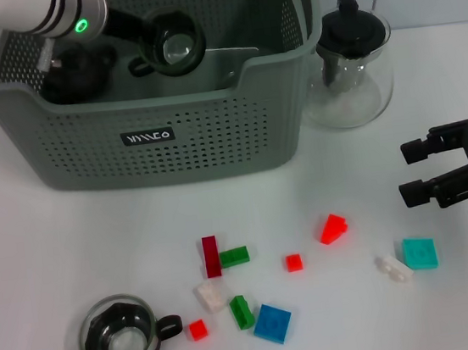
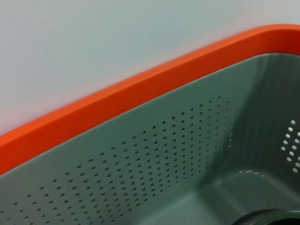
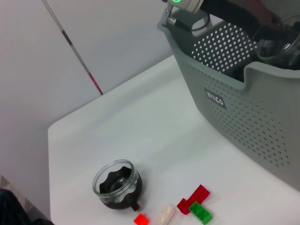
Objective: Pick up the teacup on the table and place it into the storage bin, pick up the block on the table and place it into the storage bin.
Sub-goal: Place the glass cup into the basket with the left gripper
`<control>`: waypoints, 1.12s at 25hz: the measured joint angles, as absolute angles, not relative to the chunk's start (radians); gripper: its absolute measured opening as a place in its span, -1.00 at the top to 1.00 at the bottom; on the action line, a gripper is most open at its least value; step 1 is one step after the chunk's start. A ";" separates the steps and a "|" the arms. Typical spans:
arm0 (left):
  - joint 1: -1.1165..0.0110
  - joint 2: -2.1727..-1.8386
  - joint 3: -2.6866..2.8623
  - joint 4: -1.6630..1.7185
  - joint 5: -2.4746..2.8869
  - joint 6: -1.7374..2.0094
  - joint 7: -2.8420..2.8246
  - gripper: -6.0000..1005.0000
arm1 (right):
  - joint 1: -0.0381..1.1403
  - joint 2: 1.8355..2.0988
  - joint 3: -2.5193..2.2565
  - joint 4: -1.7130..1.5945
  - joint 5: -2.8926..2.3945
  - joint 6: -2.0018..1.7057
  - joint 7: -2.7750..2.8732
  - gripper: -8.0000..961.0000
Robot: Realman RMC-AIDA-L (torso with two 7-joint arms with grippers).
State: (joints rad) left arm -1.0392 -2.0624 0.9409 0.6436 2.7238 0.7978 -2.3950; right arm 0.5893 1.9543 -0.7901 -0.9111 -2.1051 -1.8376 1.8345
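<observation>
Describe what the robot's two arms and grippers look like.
The left arm is a white cylinder with dark bands and a green light, ending in black hardware inside the storage bin. The right gripper is matte black, with two blocky, squared fingers.

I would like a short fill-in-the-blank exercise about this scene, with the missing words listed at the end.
1. The left gripper holds a teacup over the inside of the ____.
2. A second teacup stands on the white ____, beside the scattered blocks.
3. The glass teapot has a lid whose colour is ____.
4. The fingers of the right gripper are ____ and hold nothing.

Missing words: storage bin; table; black; open
</observation>
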 joint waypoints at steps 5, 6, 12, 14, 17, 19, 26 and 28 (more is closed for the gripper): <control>-1.034 -2.072 0.942 0.641 2.724 0.777 -2.388 0.86 | 0.589 1.954 -0.789 -0.911 -2.105 -1.838 1.835 -0.94; -1.034 -2.072 0.942 0.640 2.724 0.776 -2.387 0.86 | 0.589 1.954 -0.789 -0.911 -2.105 -1.838 1.835 -0.94; -1.034 -2.078 0.958 0.635 2.724 0.773 -2.386 0.86 | 0.588 1.955 -0.788 -0.911 -2.105 -1.838 1.835 -0.94; -1.032 -2.081 0.971 0.635 2.724 0.772 -2.386 0.86 | 0.587 1.956 -0.789 -0.911 -2.105 -1.837 1.834 -0.94; -1.030 -2.083 0.984 0.636 2.724 0.771 -2.386 0.86 | 0.586 1.956 -0.789 -0.911 -2.105 -1.837 1.832 -0.94; -1.029 -2.086 0.986 0.639 2.724 0.769 -2.386 0.80 | 0.585 1.956 -0.788 -0.911 -2.105 -1.836 1.829 -0.94; -1.027 -2.086 0.988 0.639 2.724 0.764 -2.385 0.44 | 0.581 1.956 -0.788 -0.911 -2.105 -1.836 1.823 -0.94; -1.026 -2.086 0.988 0.643 2.723 0.764 -2.385 0.35 | 0.580 1.956 -0.788 -0.911 -2.105 -1.836 1.822 -0.94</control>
State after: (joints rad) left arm -1.0262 -2.0863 0.9879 0.6431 2.7234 0.7641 -2.3853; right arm 0.5797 1.9558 -0.7884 -0.9111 -2.1046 -1.8360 1.8218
